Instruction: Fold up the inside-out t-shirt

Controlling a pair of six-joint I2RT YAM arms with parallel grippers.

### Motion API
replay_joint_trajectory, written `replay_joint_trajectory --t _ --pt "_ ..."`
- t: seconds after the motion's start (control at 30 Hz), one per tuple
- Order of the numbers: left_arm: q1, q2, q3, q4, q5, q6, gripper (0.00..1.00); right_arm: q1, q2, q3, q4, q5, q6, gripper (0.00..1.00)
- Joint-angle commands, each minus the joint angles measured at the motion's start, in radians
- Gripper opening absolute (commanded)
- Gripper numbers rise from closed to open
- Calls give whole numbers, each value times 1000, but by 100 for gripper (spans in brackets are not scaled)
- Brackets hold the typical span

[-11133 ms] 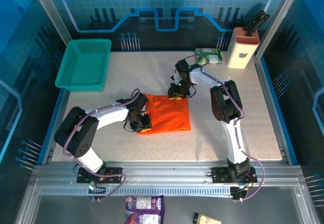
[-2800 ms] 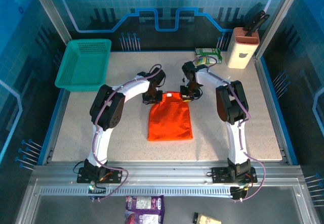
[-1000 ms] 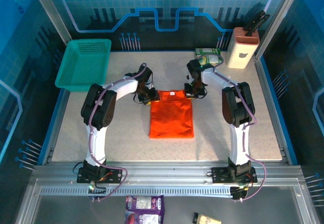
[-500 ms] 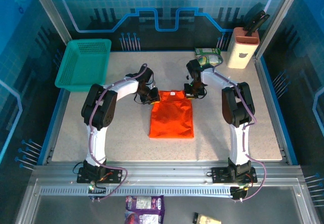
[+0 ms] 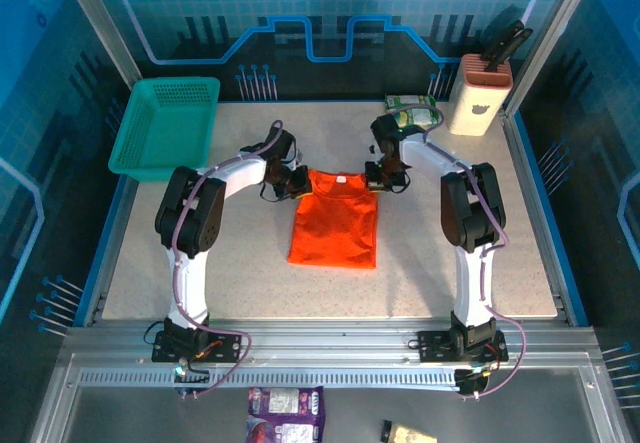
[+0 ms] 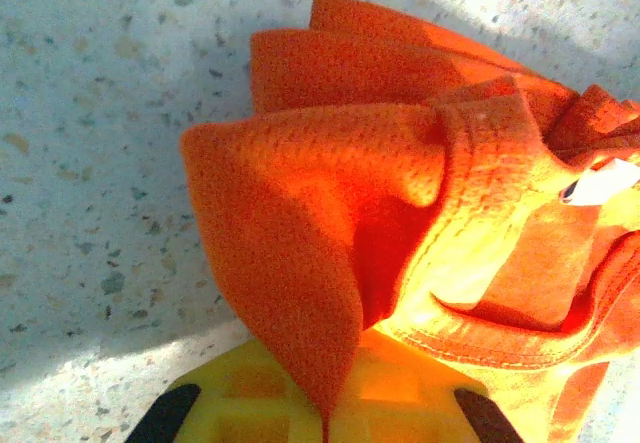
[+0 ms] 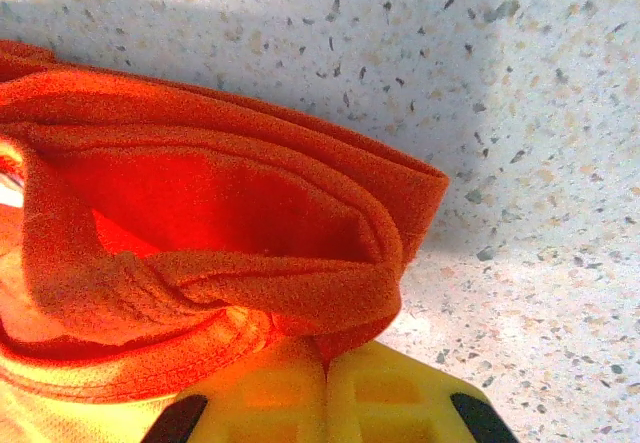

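I judge the shirt (image 5: 335, 221) to be light, limp and not slippery. It is soft knit cloth that sags and creases wherever nothing supports it, so I can only pull or carry it, never push it, and a lifted edge is likely to drag the layers beneath along. The sensible places to take hold are the two far corners beside the collar, pinching through every layer at once so none peels away, and that is where I have it. The left tool (image 6: 322, 408) is clenched on a bunched fold at its corner, with cloth squeezed between the yellow pads (image 6: 420, 403). The right tool (image 7: 325, 388) is likewise clamped on the other corner, a rolled hem trapped where its pads meet. The shirt lies on the worktop (image 5: 230, 263), to the right of the basket (image 5: 160, 170), nearer the arm bases than the basket and well apart from it. It is bright orange and already doubled into a compact, nearly square rectangle, with the collar end farthest from the bases. Up close the weave is a fine mesh, the hems show their stitching, and a white label (image 6: 608, 181) sits by the neck opening, which fits a garment turned inside out.
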Motion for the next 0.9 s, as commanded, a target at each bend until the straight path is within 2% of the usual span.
replay_joint_trajectory --t 0.0,0.3,0.47,0.57,0.7,0.87 --pt "15 -53 9 55 38 -4 0 -25 -55 38 10 -6 -28 0" --pt "32 -103 103 117 74 -15 0 -77 -57 231 -45 -11 -67 0" --pt "43 -88 237 150 99 32 0 -96 -39 403 -55 12 -112 0" --pt "53 -60 332 170 113 69 0 -107 -40 476 -3 9 -155 0" --pt "73 -25 401 237 127 90 0 -115 -83 449 155 -6 -203 0" --pt "95 -53 296 454 150 99 0 -126 -181 248 415 -64 -233 0"
